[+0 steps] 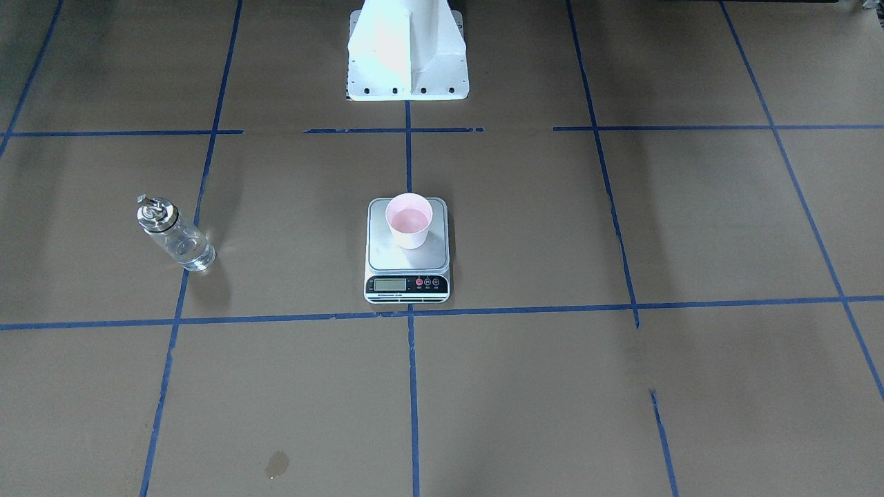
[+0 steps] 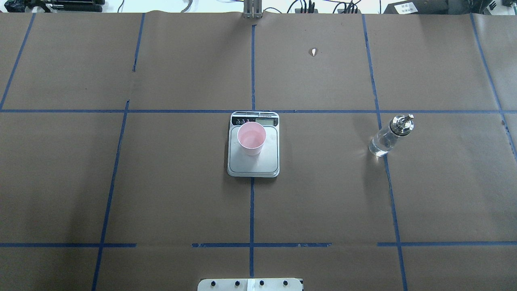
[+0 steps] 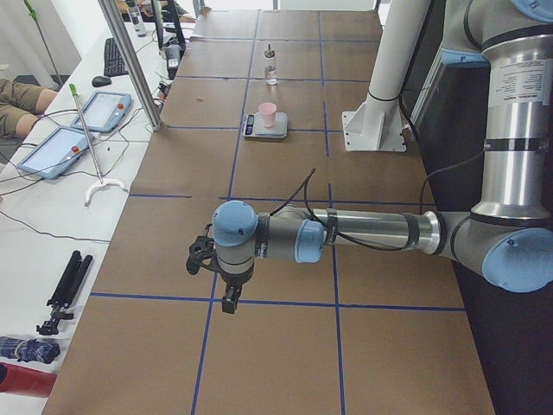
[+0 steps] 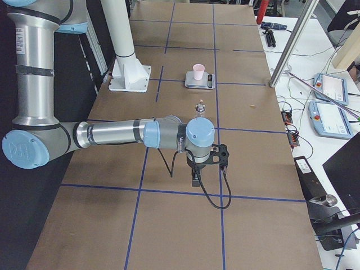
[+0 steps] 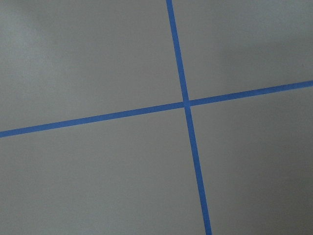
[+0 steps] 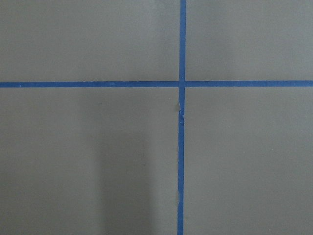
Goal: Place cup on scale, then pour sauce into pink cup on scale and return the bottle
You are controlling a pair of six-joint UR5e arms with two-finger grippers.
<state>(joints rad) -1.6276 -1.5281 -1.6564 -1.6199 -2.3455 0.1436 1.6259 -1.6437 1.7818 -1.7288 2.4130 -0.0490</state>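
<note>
The pink cup [image 2: 251, 139] stands upright on the steel platform of the scale [image 2: 258, 167] at the table's middle, also seen in the front view as cup [image 1: 409, 221] on scale [image 1: 407, 284]. The clear glass bottle [image 2: 389, 135] with its metal spout stands alone on the robot's right side, bottle [image 1: 173, 235], with clear sauce [image 1: 188, 248] inside. Both arms hang over the table's ends, far from these things. The left gripper [image 3: 228, 301] and right gripper [image 4: 194, 179] show only in the side views; I cannot tell whether they are open or shut.
Brown paper with blue tape lines [image 2: 252, 210] covers the table. The robot's white base [image 1: 407, 55] stands behind the scale. A small stain [image 1: 276, 464] marks the paper near the operators' edge. Tablets [image 3: 82, 125] and tools lie on the side bench.
</note>
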